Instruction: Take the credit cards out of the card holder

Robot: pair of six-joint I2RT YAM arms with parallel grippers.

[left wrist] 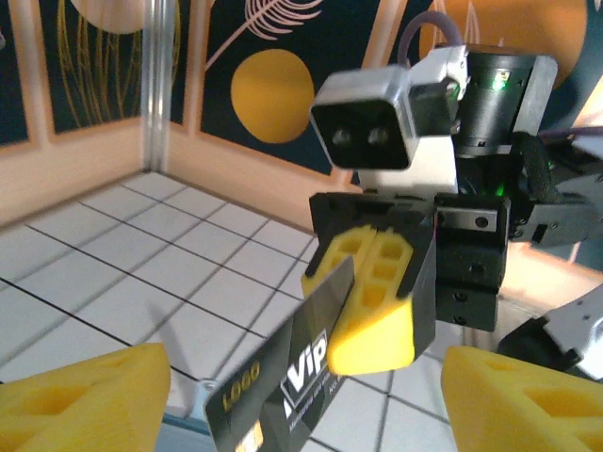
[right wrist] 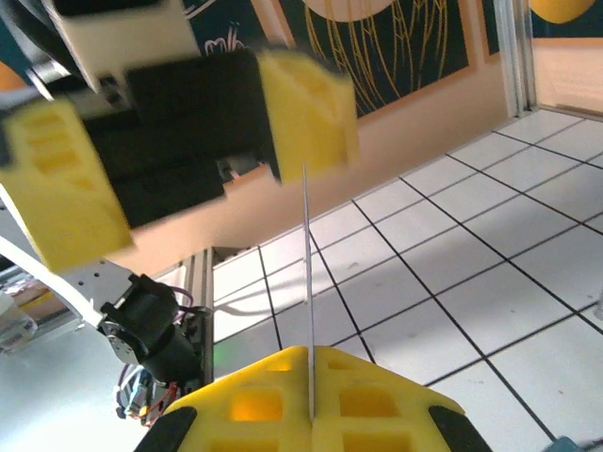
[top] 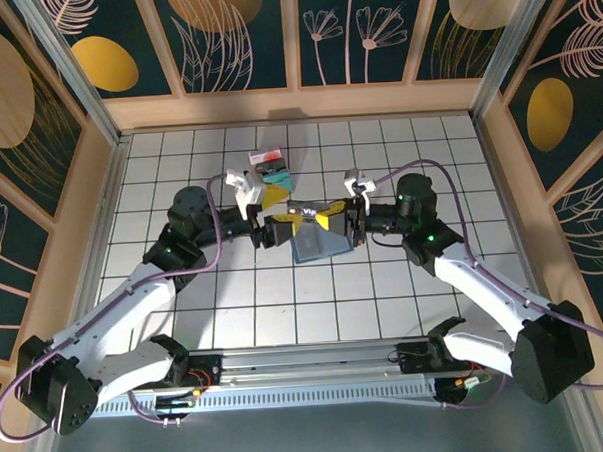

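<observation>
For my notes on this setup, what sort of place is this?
Probably a robot test cell: white tiled tabletop, walls of leaf-patterned panels, and two robot arms bolted to a metal rail.

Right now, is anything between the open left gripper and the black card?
No, nothing visible. The black card, pinched by the right gripper, reaches into the gap of the open left gripper.

Bright, even overhead light, faint soft shadows on the white tiled table (top: 385, 302), top view was sharp, left pincer (right wrist: 193, 188) was smeared by motion blur, yellow pads (left wrist: 85, 400) up close were out of focus, credit card (left wrist: 283, 386) was slightly soft.
</observation>
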